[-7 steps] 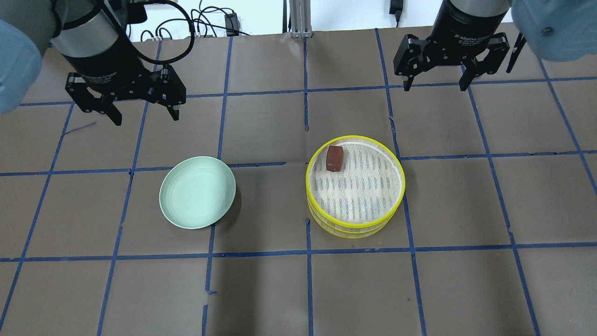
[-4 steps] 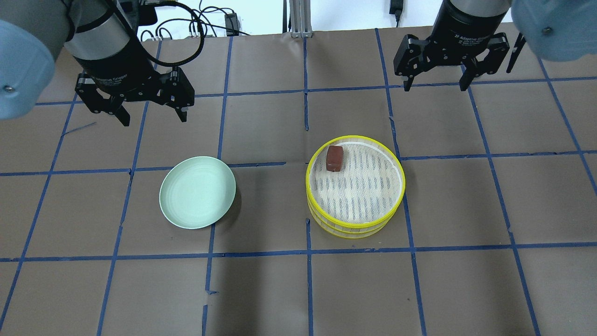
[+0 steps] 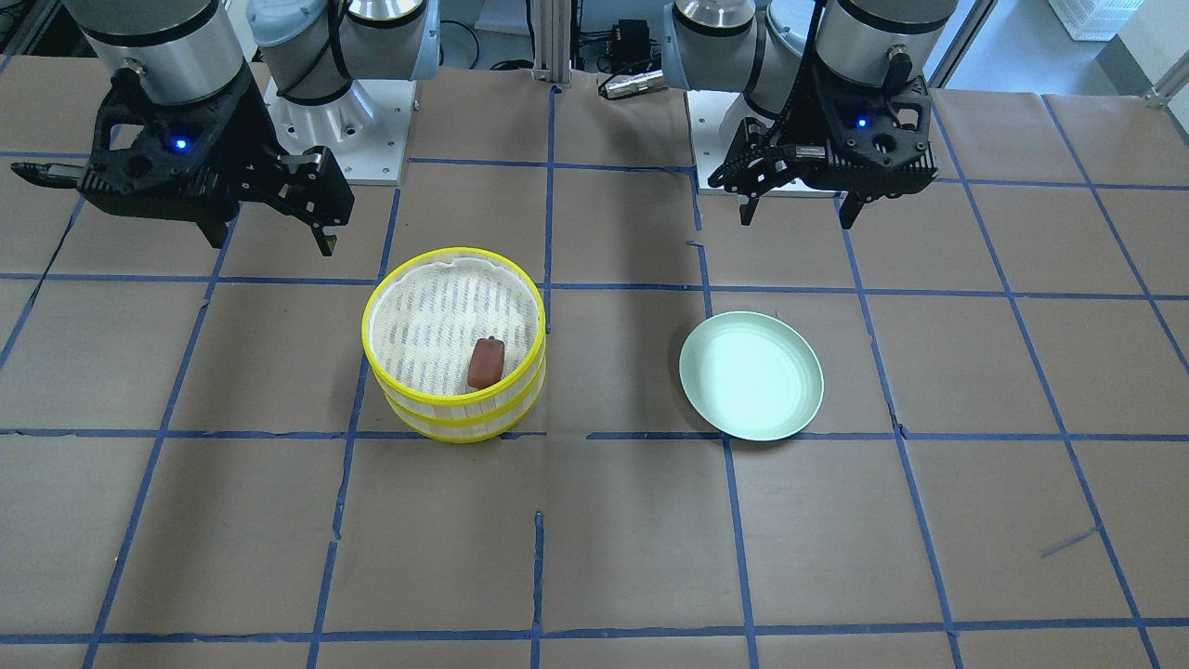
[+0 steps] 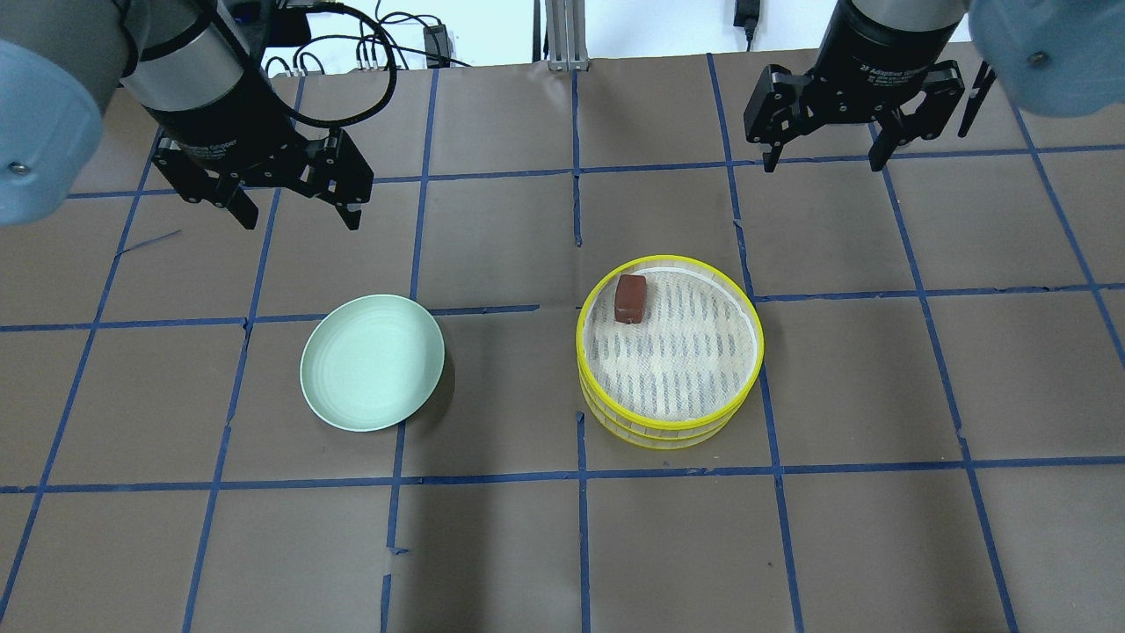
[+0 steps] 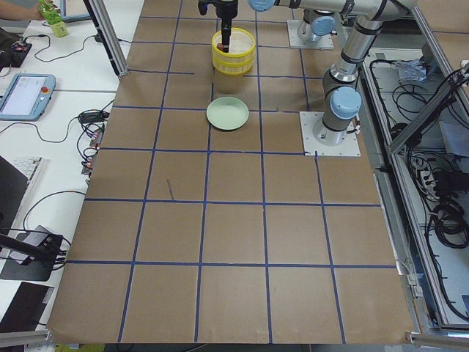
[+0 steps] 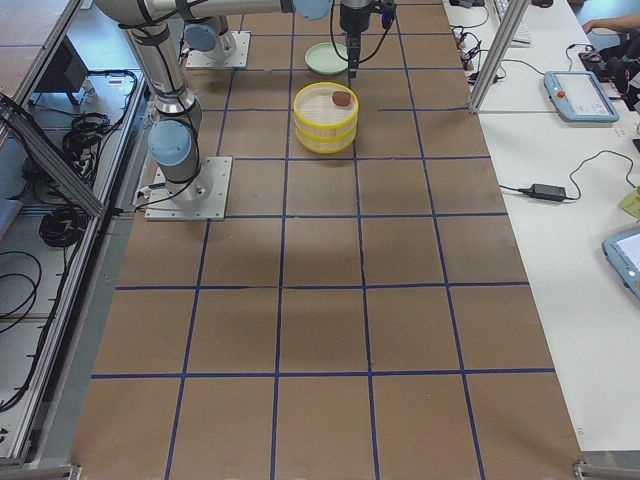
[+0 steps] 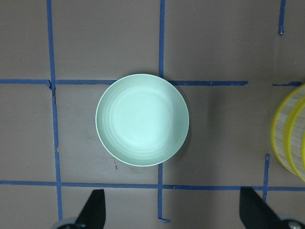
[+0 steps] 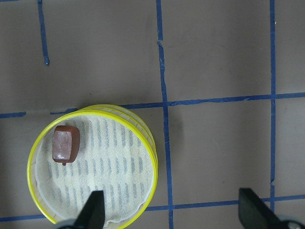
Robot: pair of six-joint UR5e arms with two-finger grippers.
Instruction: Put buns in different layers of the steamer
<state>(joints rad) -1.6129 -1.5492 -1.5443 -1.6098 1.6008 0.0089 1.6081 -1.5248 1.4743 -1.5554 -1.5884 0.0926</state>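
The yellow-rimmed two-tier steamer (image 4: pixel 670 422) stands stacked right of the table's middle; it also shows in the front view (image 3: pixel 453 418) and the right wrist view (image 8: pixel 147 143). The dark reddish-brown bun (image 4: pixel 630 298) lies on the top tier's white liner near its far left rim, also in the front view (image 3: pixel 486 362) and right wrist view (image 8: pixel 65 145). The white bun is out of view. My left gripper (image 4: pixel 294 207) is open and empty, high behind the plate. My right gripper (image 4: pixel 823 156) is open and empty, high behind the steamer to its right.
An empty pale green plate (image 4: pixel 372 361) lies left of the steamer, also in the left wrist view (image 7: pixel 142 119). Brown paper with blue tape lines covers the table. Cables lie beyond the far edge.
My left gripper has moved to the right and slightly away, staying open. My right gripper, the steamer, the bun and the plate have not moved.
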